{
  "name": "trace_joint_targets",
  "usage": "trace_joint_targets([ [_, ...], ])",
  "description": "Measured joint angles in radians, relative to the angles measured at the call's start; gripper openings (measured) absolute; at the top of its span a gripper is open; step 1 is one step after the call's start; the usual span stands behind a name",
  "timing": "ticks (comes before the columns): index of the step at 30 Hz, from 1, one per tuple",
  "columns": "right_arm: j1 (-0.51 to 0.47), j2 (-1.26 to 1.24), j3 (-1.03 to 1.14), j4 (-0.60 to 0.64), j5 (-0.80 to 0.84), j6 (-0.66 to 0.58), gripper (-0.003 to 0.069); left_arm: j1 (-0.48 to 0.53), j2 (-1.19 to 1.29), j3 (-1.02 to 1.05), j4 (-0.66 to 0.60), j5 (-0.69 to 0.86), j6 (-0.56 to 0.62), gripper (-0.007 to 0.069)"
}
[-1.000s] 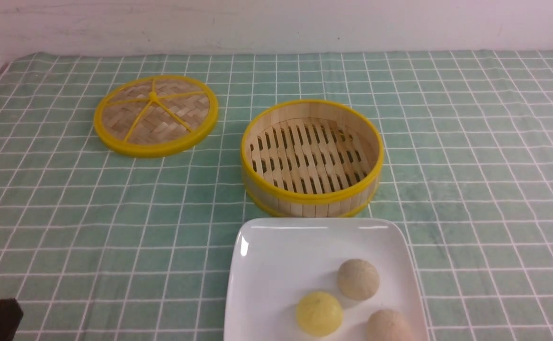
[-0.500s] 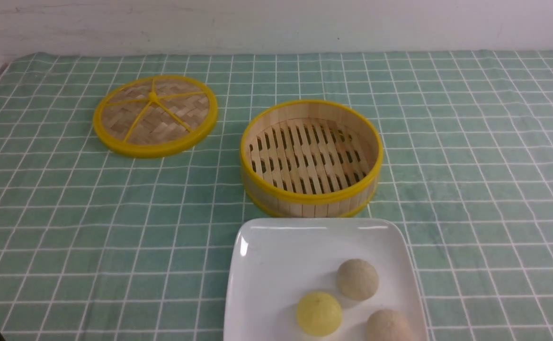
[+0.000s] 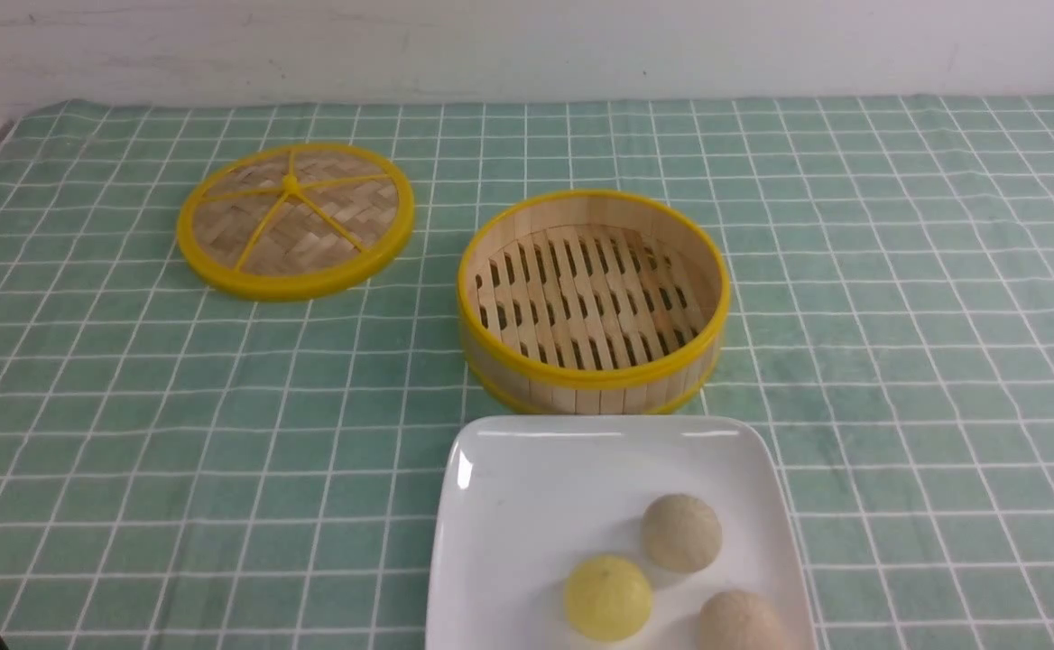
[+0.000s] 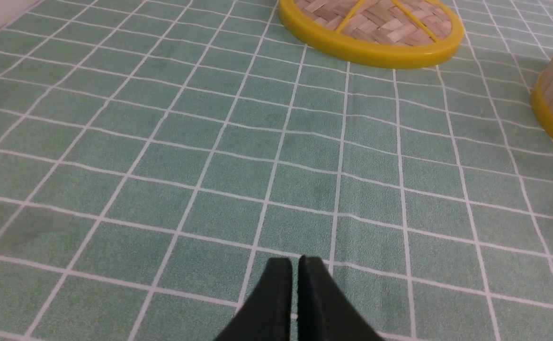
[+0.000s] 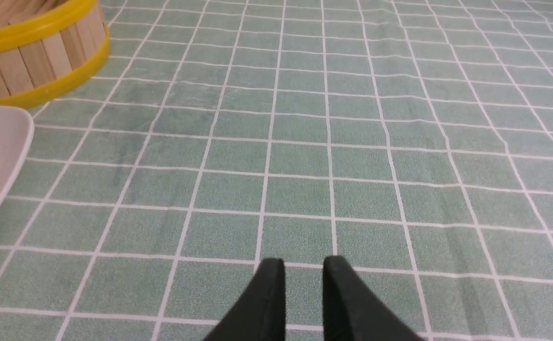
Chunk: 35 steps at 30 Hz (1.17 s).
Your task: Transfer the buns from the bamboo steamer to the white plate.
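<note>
- Steamer [image 3: 593, 302] sits mid-bench and holds nothing; only its slatted floor shows.
- Plate [image 3: 527, 506] lies just in front of it, near side, cut off by the front view's lower edge.
- Three buns are on the plate: the yellow bun [image 3: 608, 598], a beige bun [image 3: 681, 533] just behind and right of it, and a second beige bun [image 3: 740, 621] at the frame's bottom edge.
- Steamer, plate, buns and lid [image 3: 296, 219] are all where they were a second ago. The lid lies flat, back left, well apart from the steamer.
- The change is at the front view's lower left: the dark arm tip seen there a second ago has pulled back, and only a sliver shows at the corner now.
- Left gripper [image 4: 294, 265] hangs over bare green checked cloth [image 4: 238, 156], jaws all but pressed together, a hairline slit between them, holding nothing.
- Right gripper [image 5: 303, 267] is over cloth beside the plate's corner, jaws spread a little with a clear gap, nothing between them.
</note>
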State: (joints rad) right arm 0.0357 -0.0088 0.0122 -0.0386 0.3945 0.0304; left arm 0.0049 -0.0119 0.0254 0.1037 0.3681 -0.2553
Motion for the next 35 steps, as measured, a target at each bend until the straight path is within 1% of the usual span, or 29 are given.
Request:
trace_joint_targets([
  [35, 0.0, 0.0, 0.0, 0.0, 0.0, 0.0, 0.0171, 0.0, 0.0, 0.0, 0.003, 0.003, 0.0, 0.0078],
])
